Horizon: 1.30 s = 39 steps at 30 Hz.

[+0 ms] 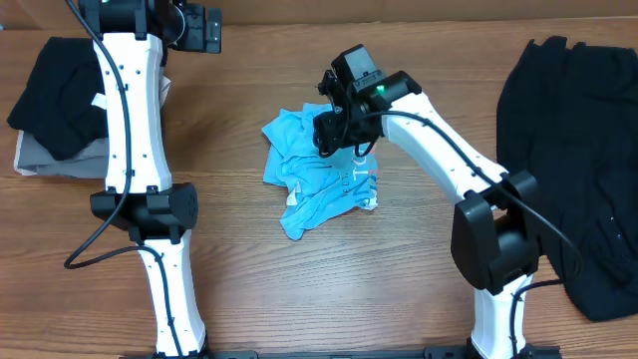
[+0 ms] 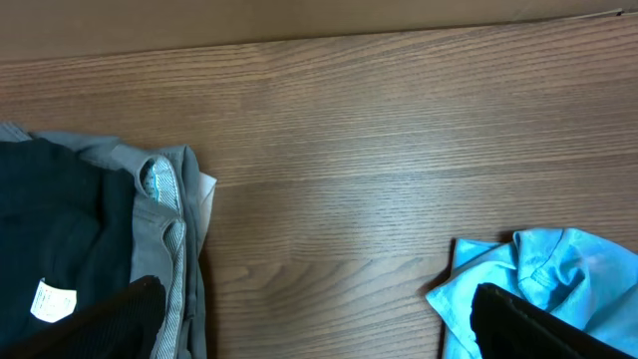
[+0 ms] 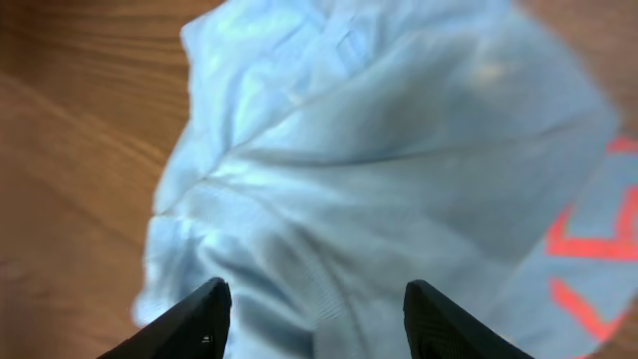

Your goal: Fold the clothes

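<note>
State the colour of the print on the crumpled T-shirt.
Coral-red lettering on the light blue T-shirt, clearest in the right wrist view.

The left arm stretches away to the far left, the left gripper spread wide. The right arm bends in toward the centre, the right gripper pointing down, its fingers parted.

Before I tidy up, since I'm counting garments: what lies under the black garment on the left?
A grey garment pokes out from beneath the black garment; whatever lies deeper is covered.
</note>
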Tool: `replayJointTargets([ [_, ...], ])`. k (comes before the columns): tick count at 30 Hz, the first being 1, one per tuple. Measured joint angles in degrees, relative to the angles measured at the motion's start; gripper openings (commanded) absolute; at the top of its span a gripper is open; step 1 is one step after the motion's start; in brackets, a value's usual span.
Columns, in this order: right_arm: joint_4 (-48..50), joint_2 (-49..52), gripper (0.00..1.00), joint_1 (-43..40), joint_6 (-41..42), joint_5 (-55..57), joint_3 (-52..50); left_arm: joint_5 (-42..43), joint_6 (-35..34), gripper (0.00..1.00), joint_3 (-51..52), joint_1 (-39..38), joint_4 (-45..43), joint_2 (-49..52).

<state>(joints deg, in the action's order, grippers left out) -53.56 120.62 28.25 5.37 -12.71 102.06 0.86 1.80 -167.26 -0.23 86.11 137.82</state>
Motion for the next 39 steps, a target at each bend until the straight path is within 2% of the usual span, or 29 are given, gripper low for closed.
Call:
replayJointTargets([
  [14,2.89,3.65,0.57,8.98,-5.46,10.27,0.00,0.00,0.00,1.00,0.04,0.00,-0.42,0.00],
  [18,3.85,5.92,0.53,9.68,-6.27,12.22,0.00,0.00,0.00,1.00,0.04,0.00,-0.42,0.00],
  [25,7.28,7.91,0.34,9.62,-6.82,14.73,0.00,0.00,0.00,1.00,0.04,0.00,-0.39,0.00],
  [29,10.16,8.26,0.13,9.62,-6.99,16.13,0.00,-0.02,0.00,1.00,0.04,0.00,-0.42,0.00],
  [32,11.06,8.26,0.04,9.62,-6.95,16.55,0.00,0.00,0.00,1.00,0.04,0.00,-0.42,0.00],
  [39,10.67,8.41,0.04,9.62,-5.55,16.81,2.38,0.00,0.00,1.00,0.04,0.00,-0.42,0.00],
])
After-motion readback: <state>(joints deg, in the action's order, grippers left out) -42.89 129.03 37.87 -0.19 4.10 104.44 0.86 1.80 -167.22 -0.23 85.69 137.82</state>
